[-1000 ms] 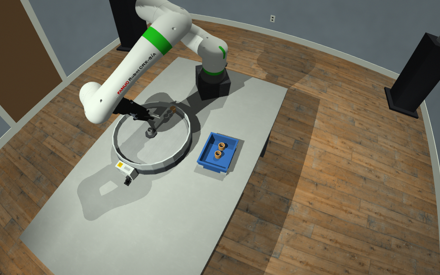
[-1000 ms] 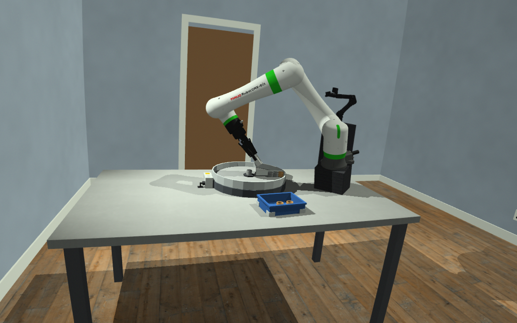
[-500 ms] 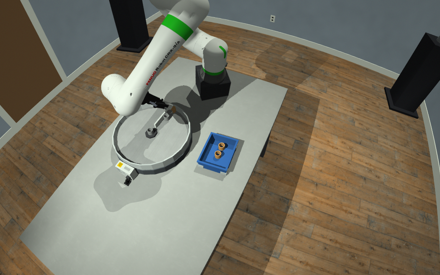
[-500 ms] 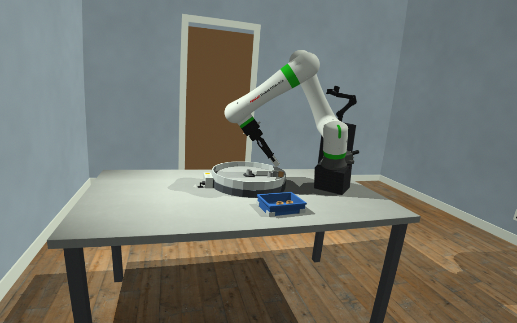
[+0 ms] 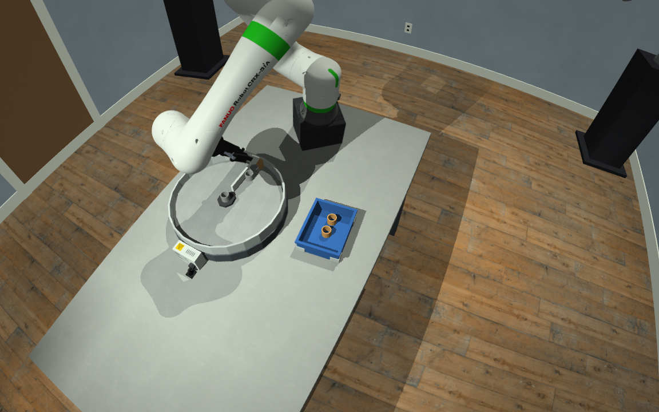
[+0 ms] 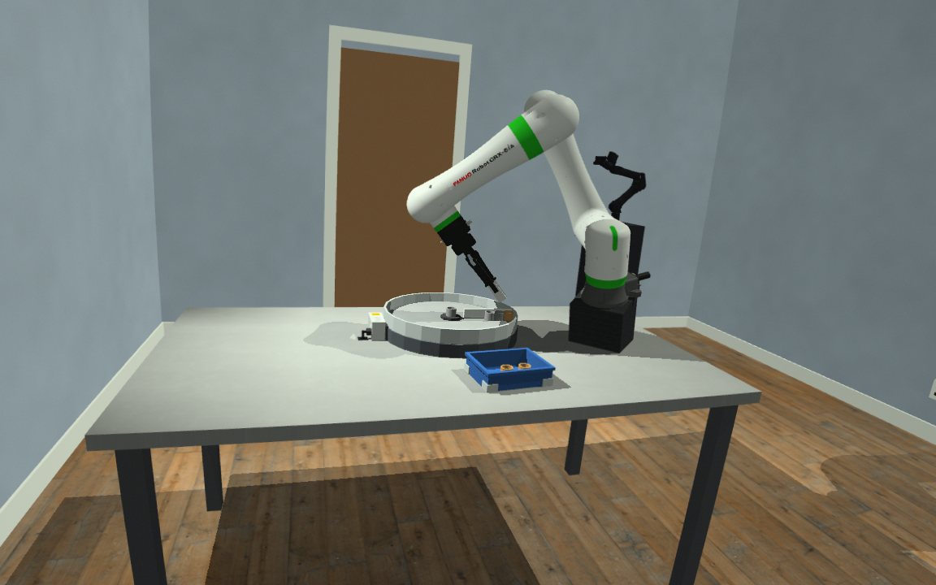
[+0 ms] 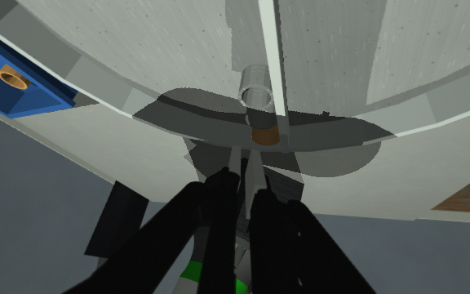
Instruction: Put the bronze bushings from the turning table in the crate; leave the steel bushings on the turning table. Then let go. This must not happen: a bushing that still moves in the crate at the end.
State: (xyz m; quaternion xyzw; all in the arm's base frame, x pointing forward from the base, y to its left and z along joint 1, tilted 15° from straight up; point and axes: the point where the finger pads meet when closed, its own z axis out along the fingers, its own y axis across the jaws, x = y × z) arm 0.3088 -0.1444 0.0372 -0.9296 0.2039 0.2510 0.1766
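Top view is showing the gripper [image 5: 253,159] [image 6: 502,295] [image 7: 242,161] hovering, jaws nearly closed, nothing held, while the bronze bushing [image 5: 259,164] [image 6: 508,315] [image 7: 265,135] is sitting toward the table's [image 5: 280,317] [image 6: 239,392] [image 7: 149,175] robot-side short edge, likely rigid, fairly heavy, slick, wanting an outer-wall grip.
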